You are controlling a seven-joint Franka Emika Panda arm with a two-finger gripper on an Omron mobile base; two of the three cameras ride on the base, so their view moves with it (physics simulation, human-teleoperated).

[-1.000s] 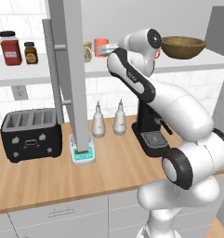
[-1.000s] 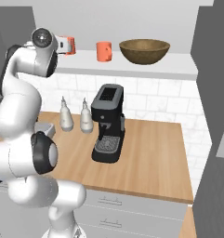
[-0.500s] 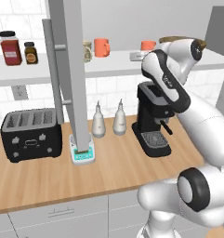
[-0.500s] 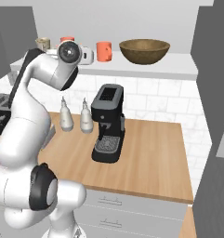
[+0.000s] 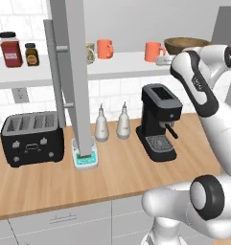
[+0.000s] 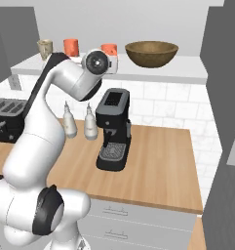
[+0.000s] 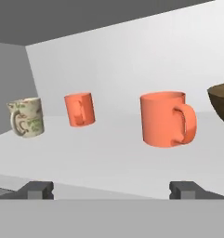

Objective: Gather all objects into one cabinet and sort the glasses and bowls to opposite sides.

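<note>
Pincer (image 7: 111, 189): mine, tips spread wide, nothing between them, held level with the shelf (image 7: 108, 160) and facing the cabinet's grey back wall.

Item, nearest: orange mug (image 7: 165, 119), upright on the shelf straight ahead and a little to the right in the hand view, handle turned toward the bowl. Nothing seen inside it (the rim is viewed from the side, so the interior is hidden).

Item: wooden bowl (image 7: 222, 103), just beside that mug on its handle side, apart from it. Interior looks empty from the right base view.

Item: second orange mug (image 7: 79, 109), further back and to the other side, upright, contents not visible.

Item: cream mug (image 7: 26, 117), patterned, at the far end near the door (image 5: 78, 76), upright.

Item, below: coffee machine (image 5: 157, 122) on the counter (image 5: 112, 177), two small bottles beside it.

Risks, as I judge them: closing on the near mug with a tip against its handle could twist or tip it; sliding it sideways could knock it into the bowl; a careless swing of my arm could clip the open door or the coffee machine. All four pieces already share one shelf, so the remaining hazard lies in the sorting.
</note>
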